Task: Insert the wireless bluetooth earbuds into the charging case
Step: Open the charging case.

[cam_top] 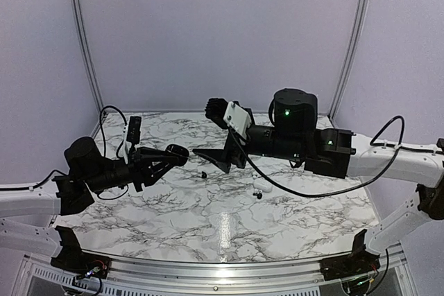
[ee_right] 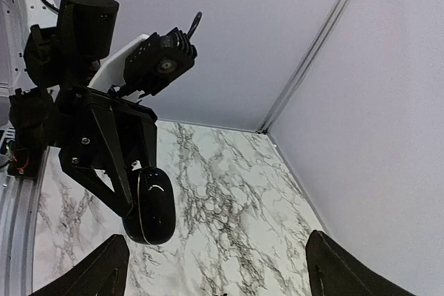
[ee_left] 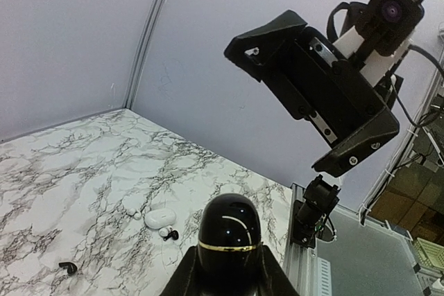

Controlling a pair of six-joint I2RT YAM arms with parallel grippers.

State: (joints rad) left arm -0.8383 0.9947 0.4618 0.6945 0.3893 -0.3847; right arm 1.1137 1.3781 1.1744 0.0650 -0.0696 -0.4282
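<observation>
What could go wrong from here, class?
The left claw grips the charging case, apparently closed, off the table by one end; it could slip when the open right claw tries opening it. The earbuds are tiny and lie apart; a pinch could flick them away.

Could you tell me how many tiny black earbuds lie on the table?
2. One tiny black rounded earbud lies alone near the middle of the white marble table; the other earbud lies further right, beside small white pieces. More could be hidden behind the arms.

Left earbud and right earbud lie on table.
</observation>
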